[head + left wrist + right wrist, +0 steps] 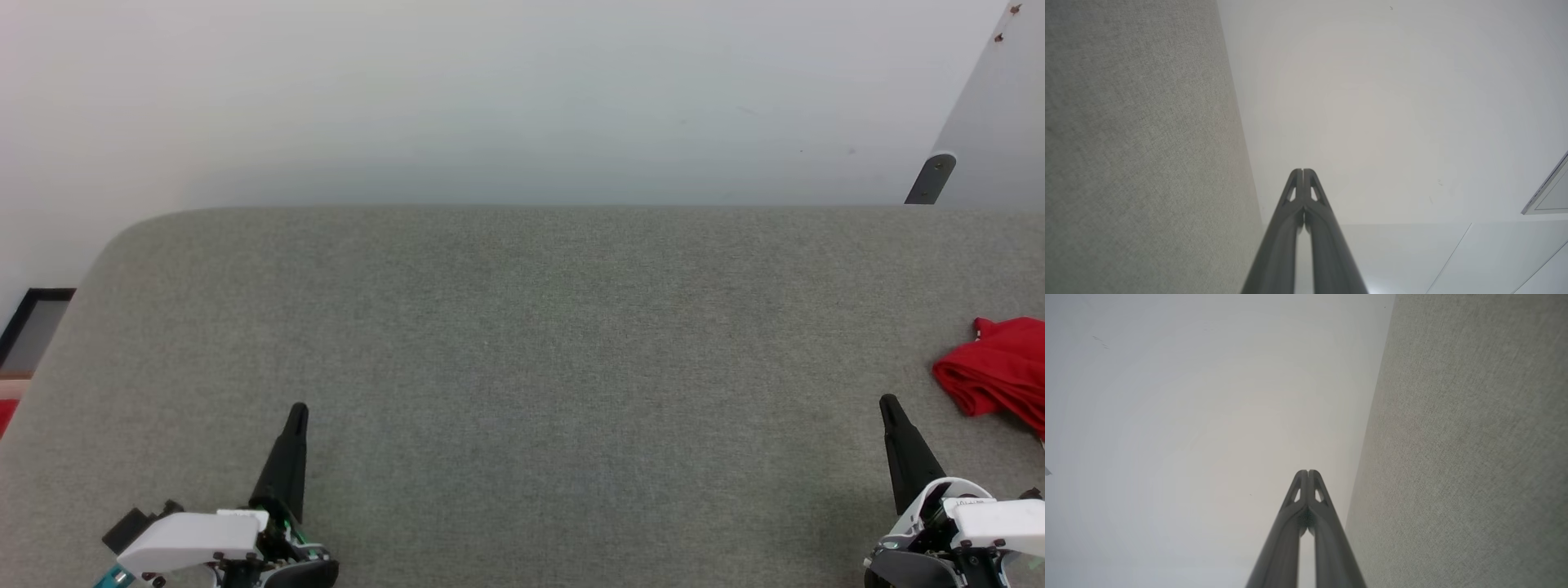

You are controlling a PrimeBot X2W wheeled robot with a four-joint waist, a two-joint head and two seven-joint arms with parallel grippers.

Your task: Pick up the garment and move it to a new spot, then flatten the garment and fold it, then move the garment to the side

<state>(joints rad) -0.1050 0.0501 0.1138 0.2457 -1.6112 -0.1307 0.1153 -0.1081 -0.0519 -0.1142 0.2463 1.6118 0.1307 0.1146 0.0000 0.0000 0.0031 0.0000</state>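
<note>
The garment point(1000, 367) lies bunched up in red folds on the grey fabric surface point(522, 367) at the right edge of the head view, partly cut off by the frame. My right gripper point(887, 402) rests at the lower right, shut and holding nothing, its tip a short way left of the garment. At the lower left my left gripper point(298, 410) is shut and holds nothing, far from the garment. In the left wrist view the left gripper point(1303, 171) has its fingertips pressed together. The right wrist view shows the right gripper point(1308, 472) closed the same way.
A pale wall point(490, 98) rises behind the grey surface's far edge. A dark bracket point(931, 178) and a grey panel stand at the upper right. Beyond the left edge sit a dark-framed panel point(37, 327) and a small red scrap point(5, 415).
</note>
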